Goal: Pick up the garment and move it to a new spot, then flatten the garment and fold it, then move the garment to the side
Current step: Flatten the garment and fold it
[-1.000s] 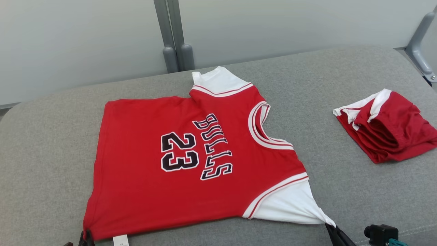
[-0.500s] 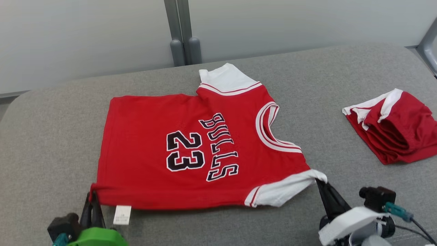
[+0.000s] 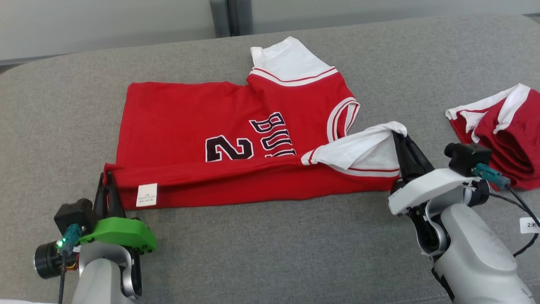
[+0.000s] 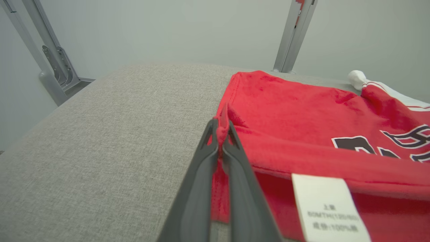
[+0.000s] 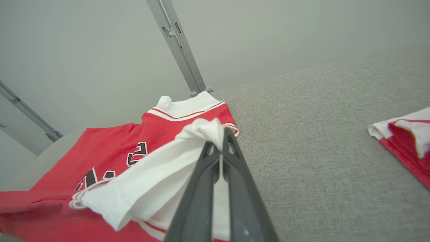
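The garment (image 3: 202,122) is a red jersey with white sleeves and black lettering, spread on the grey cushion (image 3: 270,236). Its near edge is lifted and rolled back over the front, hiding part of the number. My left gripper (image 3: 107,176) is shut on the red hem corner (image 4: 221,129) beside a white label (image 4: 324,206). My right gripper (image 3: 400,135) is shut on the tip of the white sleeve (image 5: 201,129), holding it raised above the jersey (image 5: 111,151).
A second red and white garment (image 3: 502,131), folded, lies at the cushion's right side (image 5: 406,141). Grey metal posts (image 3: 230,17) and a pale wall stand behind the cushion. Bare grey fabric stretches in front of the jersey and to its left.
Both grippers have carried the near hem corner and sleeve away from me, folding the jersey's near edge over its front. The head camera has also tilted down.
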### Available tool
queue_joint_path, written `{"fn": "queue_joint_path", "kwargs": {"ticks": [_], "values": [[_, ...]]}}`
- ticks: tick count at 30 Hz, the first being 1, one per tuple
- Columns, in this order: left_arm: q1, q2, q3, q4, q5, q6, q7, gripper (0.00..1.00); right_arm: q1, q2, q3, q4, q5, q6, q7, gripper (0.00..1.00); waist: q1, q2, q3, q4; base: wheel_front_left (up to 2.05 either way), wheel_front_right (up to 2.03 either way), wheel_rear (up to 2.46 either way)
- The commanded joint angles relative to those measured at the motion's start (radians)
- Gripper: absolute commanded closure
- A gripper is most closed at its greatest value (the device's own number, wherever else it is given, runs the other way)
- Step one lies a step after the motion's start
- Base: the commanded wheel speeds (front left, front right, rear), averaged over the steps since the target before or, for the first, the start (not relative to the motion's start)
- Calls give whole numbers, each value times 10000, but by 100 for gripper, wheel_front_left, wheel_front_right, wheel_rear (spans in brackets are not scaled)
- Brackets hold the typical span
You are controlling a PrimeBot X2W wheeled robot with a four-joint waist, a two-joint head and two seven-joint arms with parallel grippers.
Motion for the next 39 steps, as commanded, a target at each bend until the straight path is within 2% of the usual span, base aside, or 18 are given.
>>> {"fn": "queue_joint_path", "kwargs": {"ticks": [1,7,8,9,10,11,16,21,27,33,39], "values": [[-323,59,-4,112,76,-21,-3,100,-291,63,-101,148,-143,-15,-27,100,0,0,451,75,0,0,0],[-1016,58,-6,677,84,-59,-3,100,-1006,270,-339,809,-706,-15,-27,100,0,0,915,92,0,0,0],[-1091,60,8,716,78,-50,-4,95,-1081,316,-397,913,-766,-15,-27,95,0,0,966,95,0,0,0],[-1170,62,54,717,54,13,-4,38,-1173,381,-533,1025,-835,-15,-27,53,0,0,1014,101,0,0,0],[-1201,62,76,737,27,62,-4,0,-1236,436,-637,1067,-898,-15,-27,17,0,0,1057,105,0,0,0],[-1242,60,88,697,14,84,-4,0,-1301,500,-745,1112,-976,-15,-29,0,0,0,1095,112,0,0,0],[-834,58,58,481,-218,138,-3,0,-1057,728,-1365,541,-1415,-14,-27,0,0,0,1175,168,0,0,0],[-343,58,-165,443,-355,12,-3,0,-215,803,-1404,-58,-1589,-14,-27,0,0,0,1104,198,0,0,0],[-65,60,-161,755,-254,262,-4,0,1022,783,-1562,-610,-1699,-12,-27,0,0,0,1042,138,0,0,0],[-253,58,-1,1379,103,163,7,0,1508,749,-1558,-413,-1857,-9,-27,0,0,0,1119,4,0,0,0],[-602,48,34,2317,240,28,59,0,1182,689,-1112,200,-2066,-9,-27,0,0,0,1296,60,0,0,0]]}}
